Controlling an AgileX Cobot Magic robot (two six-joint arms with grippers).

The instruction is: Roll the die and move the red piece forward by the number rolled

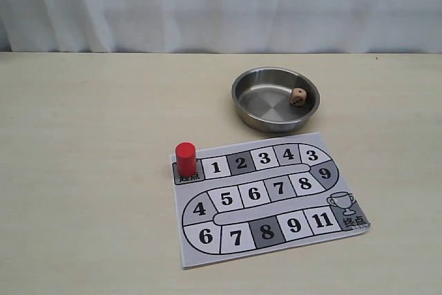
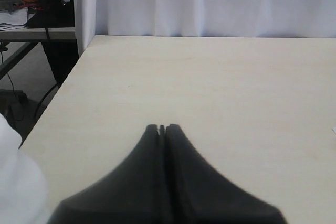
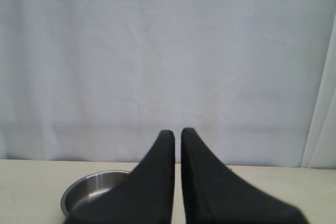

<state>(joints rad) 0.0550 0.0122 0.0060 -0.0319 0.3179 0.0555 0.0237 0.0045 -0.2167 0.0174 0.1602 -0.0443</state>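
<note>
On the table [image 1: 83, 170] the die [image 1: 298, 97] lies at three o'clock inside the steel bowl [image 1: 243, 110], the red piece [image 1: 186, 159] at ten o'clock on the board [image 1: 200, 252]; left pincer [image 2: 162, 128] and right pincer [image 3: 177, 132] are closed and empty, so I'd have the right one open and drop in clear of the rim.

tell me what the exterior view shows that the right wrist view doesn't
Only exterior: the die sitting in the bowl, and the red piece upright on the board, on its start square. Only right wrist: the right gripper, jaws nearly together, holding nothing. Both: the bowl, the table and the white curtain behind.
</note>
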